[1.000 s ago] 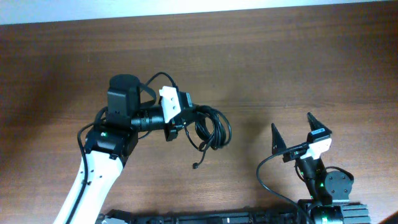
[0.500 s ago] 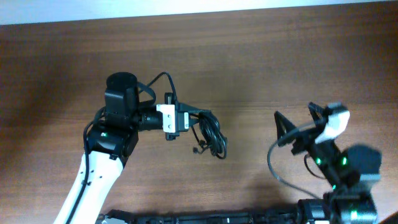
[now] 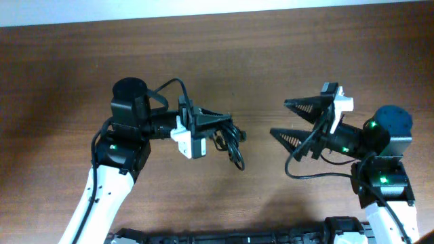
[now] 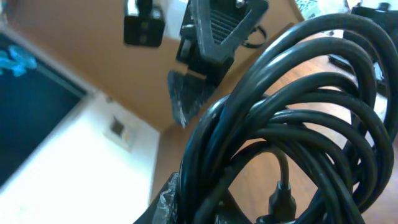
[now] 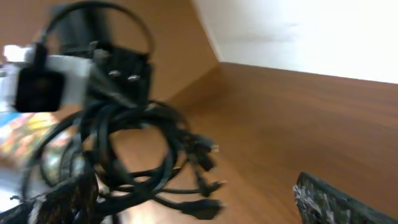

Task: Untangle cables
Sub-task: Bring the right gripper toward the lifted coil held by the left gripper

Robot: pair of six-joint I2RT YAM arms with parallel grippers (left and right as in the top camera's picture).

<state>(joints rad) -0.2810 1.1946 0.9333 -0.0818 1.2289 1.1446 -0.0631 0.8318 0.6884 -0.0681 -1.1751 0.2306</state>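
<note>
The left gripper (image 3: 224, 122) is clamped on the cables (image 3: 230, 135) — a knotted bundle of thin black loops, held near the middle of the table (image 3: 325, 47) and drooping from the fingers toward the near edge. Several plug ends (image 5: 205, 208) dangle at the bottom of the bundle; whether the lowest touches the wood cannot be told.

Facing it from the right, near but apart, the right gripper (image 3: 279, 118) points at the bundle with its jaws spread wide and empty. A stretch of bare wood separates the two.

From the left wrist, the loops crowd the foreground and hide that gripper's own fingers and most of the table; the right gripper's ribbed fingers show past them. From the right wrist, its two fingers (image 5: 336, 202) sit blurred at the lower corners, with the bundle between and beyond them.

A thicker arm wire (image 3: 175, 82) arches over the left wrist — apart from the bundle. A pale wall strip (image 3: 203, 10) runs along the table's far edge.
</note>
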